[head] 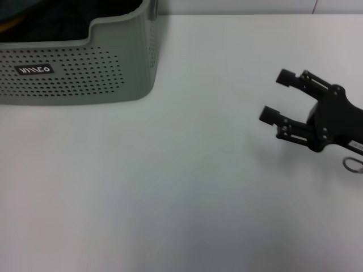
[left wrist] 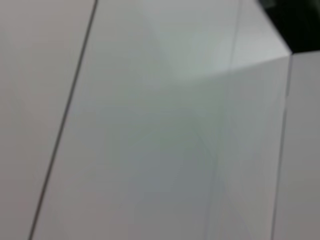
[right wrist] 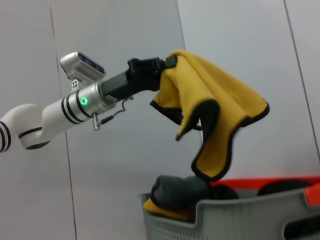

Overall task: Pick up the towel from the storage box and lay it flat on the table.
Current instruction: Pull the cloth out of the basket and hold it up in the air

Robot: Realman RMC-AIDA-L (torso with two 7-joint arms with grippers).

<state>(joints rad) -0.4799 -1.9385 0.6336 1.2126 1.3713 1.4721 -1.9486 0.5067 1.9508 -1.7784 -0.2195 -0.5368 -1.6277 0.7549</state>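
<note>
In the right wrist view my left gripper (right wrist: 166, 67) is shut on the yellow towel (right wrist: 220, 110), holding it by one bunched part high above the storage box (right wrist: 225, 220). The towel hangs folded, its black edging showing, clear of the rim. In the head view the storage box (head: 85, 68) stands at the far left of the white table (head: 170, 187), and the left gripper and towel are out of that view. My right gripper (head: 275, 96) is open and empty, low over the table on the right.
Dark black fabric (right wrist: 180, 192) and another bit of yellow cloth (right wrist: 155, 207) lie in the box. A red edge (right wrist: 270, 181) shows behind the box. The left wrist view shows pale wall panels and a dark area at the top right.
</note>
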